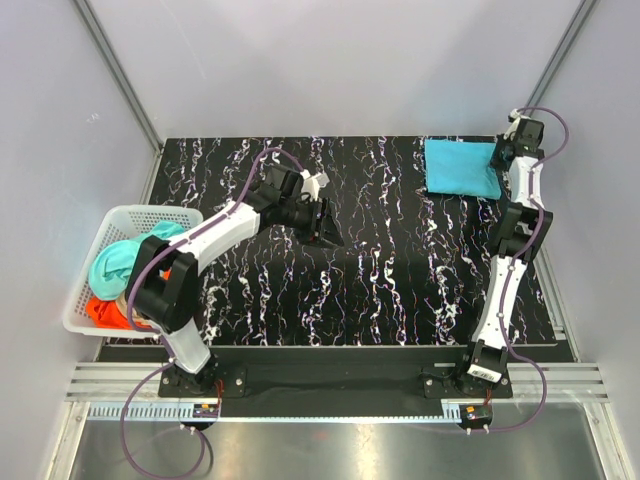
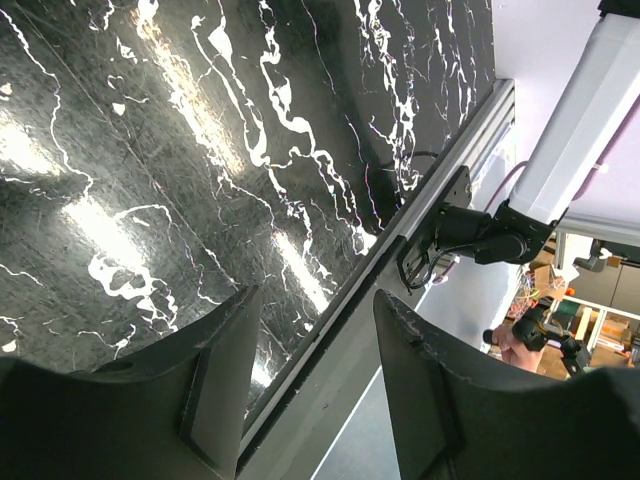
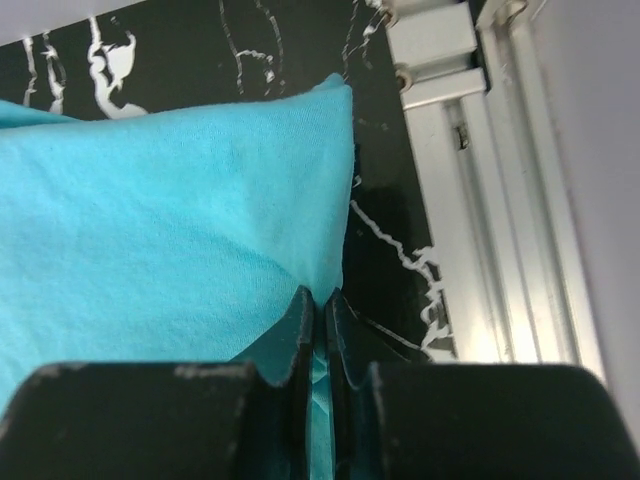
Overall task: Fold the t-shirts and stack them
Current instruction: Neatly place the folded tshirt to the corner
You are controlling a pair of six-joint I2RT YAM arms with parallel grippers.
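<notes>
Pale grey walls (image 1: 300,60) enclose a black, white-veined bench (image 1: 380,290).

Left tool (image 2: 318,300): released. Jaws stand apart with nothing between them. It hangs above the bench, tipped down. Past its fingertips the wrist view shows bare marbled surface, then the metal rail (image 2: 350,300) at the bench's edge. Nothing touches either finger.

Right tool (image 3: 318,300): clenched on the cyan shirt (image 3: 170,220). The fingers are pressed nearly together and a sliver of cyan cloth shows in the slit between them. The grip is at the shirt's edge, close to one corner. From there the cloth spreads away ahead and to the left of the tool and lies flat on the bench. To the tool's right is a strip of bare bench, then the aluminium frame.

From above, the cyan shirt is a small folded rectangle. It touches the right tool on the side toward the bench's middle and lies well apart from the left tool.

White lattice basket (image 1: 150,212): behind and to the left of the left tool, at the bench's left edge. It holds a bunched mint-teal shirt (image 1: 110,262) and, nearer the arm bases, an orange-red shirt (image 1: 105,312). The left arm (image 1: 215,230) crosses over the basket's right side and hides part of its contents.
</notes>
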